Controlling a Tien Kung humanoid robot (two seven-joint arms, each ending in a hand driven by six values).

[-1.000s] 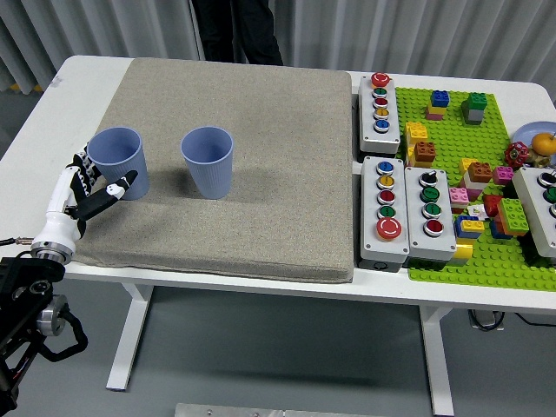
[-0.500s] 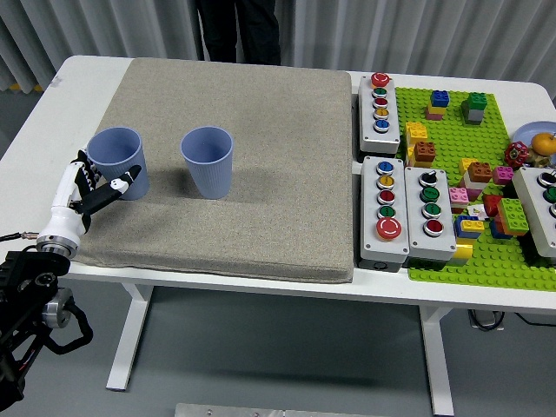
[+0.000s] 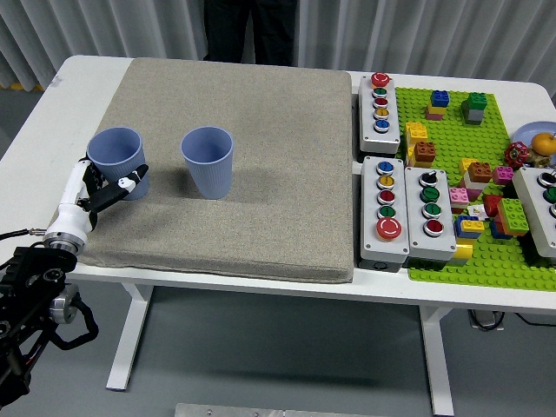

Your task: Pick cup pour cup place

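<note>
Two blue-grey cups stand upright on the grey mat (image 3: 269,130): the left cup (image 3: 115,153) near the mat's left edge and the right cup (image 3: 208,161) a hand's width to its right. My left hand (image 3: 109,181) reaches in from the lower left and sits at the left cup's lower part. Its thumb lies across the cup's front near the base and the other fingers (image 3: 86,171) are against the cup's left side, spread rather than clenched. The cup rests on the mat. What is inside either cup does not show. My right hand is out of view.
A person in dark clothes (image 3: 252,30) stands at the far side. Right of the mat are three button boxes (image 3: 380,102), (image 3: 386,208), (image 3: 429,211), then a green baseplate (image 3: 486,261) with several bricks and another box (image 3: 543,208) at the right edge.
My left wrist has moved slightly to the right, bringing the hand closer in around the left cup's base. Neither cup has moved.
</note>
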